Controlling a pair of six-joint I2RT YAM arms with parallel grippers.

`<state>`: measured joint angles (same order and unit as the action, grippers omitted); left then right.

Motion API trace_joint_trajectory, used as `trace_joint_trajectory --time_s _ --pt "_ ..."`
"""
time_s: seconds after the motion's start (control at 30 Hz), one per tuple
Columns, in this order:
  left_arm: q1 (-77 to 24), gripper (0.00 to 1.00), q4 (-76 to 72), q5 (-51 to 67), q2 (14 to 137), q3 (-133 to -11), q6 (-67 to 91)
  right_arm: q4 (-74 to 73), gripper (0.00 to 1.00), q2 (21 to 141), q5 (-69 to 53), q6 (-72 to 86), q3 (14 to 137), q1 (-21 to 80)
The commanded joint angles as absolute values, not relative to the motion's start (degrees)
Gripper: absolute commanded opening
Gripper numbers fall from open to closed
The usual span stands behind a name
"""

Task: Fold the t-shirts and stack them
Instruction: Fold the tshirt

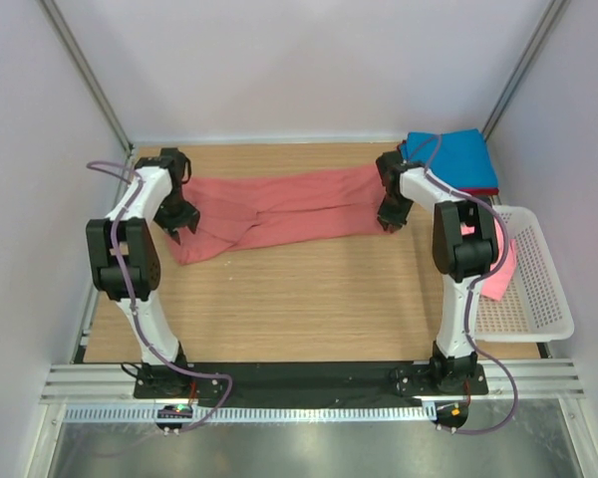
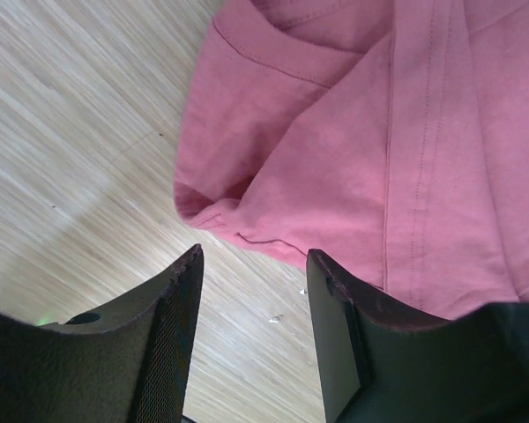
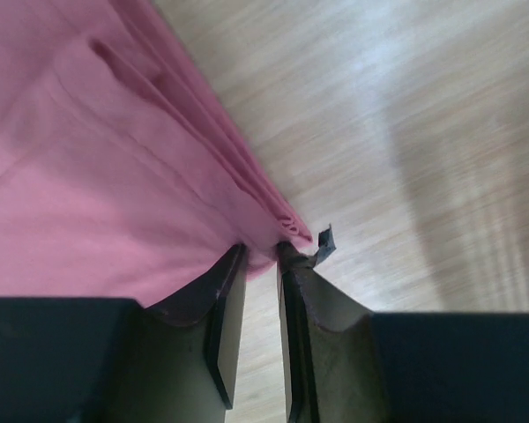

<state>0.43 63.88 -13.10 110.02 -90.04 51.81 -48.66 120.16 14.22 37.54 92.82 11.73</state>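
Found spread lengthwise for folding: salmon-red cloth t-shirt (image 1: pixel 279 214). Noted left gripper (image 2: pixel 254 256) part open, empty; right gripper (image 3: pixel 262 248) barely parted at hem, grip uncertain.

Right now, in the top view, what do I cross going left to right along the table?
In order: left end effector → salmon shirt → right end effector → blue shirt → basket.

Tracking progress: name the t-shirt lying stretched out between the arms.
The salmon-red t-shirt, spread across the table; the blue one sits folded in the far right corner.
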Motion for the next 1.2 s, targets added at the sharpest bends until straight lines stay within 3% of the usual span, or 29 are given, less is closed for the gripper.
trace_joint_trajectory --time_s 0.0,0.2,0.37,0.67,0.83,1.03,1.17 --pt "2.2 0.52 65.9 -16.6 110.3 -94.2 50.5 -45.9 0.28 116.8 17.0 37.4 86.4 11.6" --pt "3.3 0.58 66.3 -17.5 111.5 -100.3 44.1 -45.7 0.28 114.6 18.2 38.3 82.5 11.6" --pt "2.2 0.60 57.7 -2.4 107.6 -96.5 40.0 -49.2 0.29 111.9 16.4 39.5 84.8 11.9" --pt "-2.3 0.63 41.8 15.5 109.6 -83.9 54.0 -55.7 0.33 101.4 15.1 39.2 87.5 16.2" --pt "-5.4 0.63 40.8 14.1 112.8 -84.8 57.1 -54.3 0.33 96.9 14.6 37.9 83.8 16.2" --pt "-8.2 0.63 46.4 7.0 113.8 -85.2 59.5 -56.6 0.34 97.6 14.1 36.6 88.4 15.9" --pt "-9.0 0.58 48.1 3.9 113.3 -84.8 59.8 -56.5 0.34 98.3 12.6 36.7 90.6 16.0"
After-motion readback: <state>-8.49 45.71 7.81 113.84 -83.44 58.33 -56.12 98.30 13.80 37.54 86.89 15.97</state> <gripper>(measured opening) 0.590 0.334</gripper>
